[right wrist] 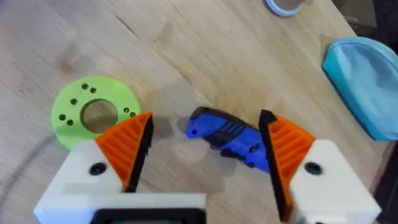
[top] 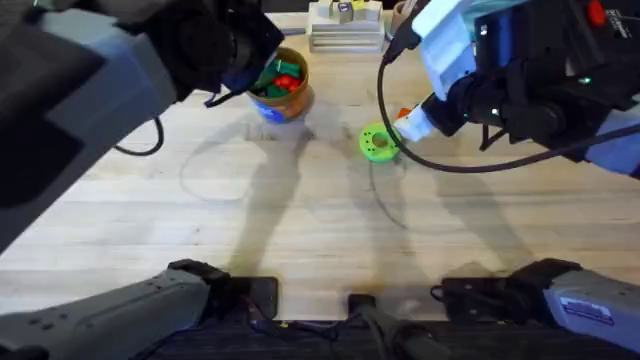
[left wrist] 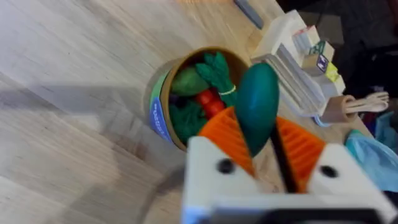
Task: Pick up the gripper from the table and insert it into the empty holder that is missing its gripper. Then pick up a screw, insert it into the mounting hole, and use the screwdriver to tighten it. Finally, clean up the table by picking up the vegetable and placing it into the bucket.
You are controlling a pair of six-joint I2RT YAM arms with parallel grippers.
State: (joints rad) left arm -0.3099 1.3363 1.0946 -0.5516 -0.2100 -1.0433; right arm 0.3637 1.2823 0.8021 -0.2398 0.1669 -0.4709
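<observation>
The dark teal vegetable (left wrist: 258,102) is pinched between the orange pads of my left gripper (left wrist: 261,134), which is shut on it. It hangs just above the rim of the orange-brown bucket (left wrist: 163,106), which holds green and red toy vegetables. From overhead the bucket (top: 281,88) stands at the back, left of centre, under the left arm. My right gripper (right wrist: 205,152) is open, its orange pads on either side of the blue screwdriver (right wrist: 229,135) lying on the table. In the overhead view the right gripper (top: 405,125) is right of the middle.
A green ring-shaped disc (top: 378,142) lies just left of the right gripper, also seen as the disc (right wrist: 93,115) in the right wrist view. A stack of white parts (top: 345,30) sits at the back edge. A light-blue object (right wrist: 367,78) lies to the right. A thin cable (top: 392,205) crosses the middle.
</observation>
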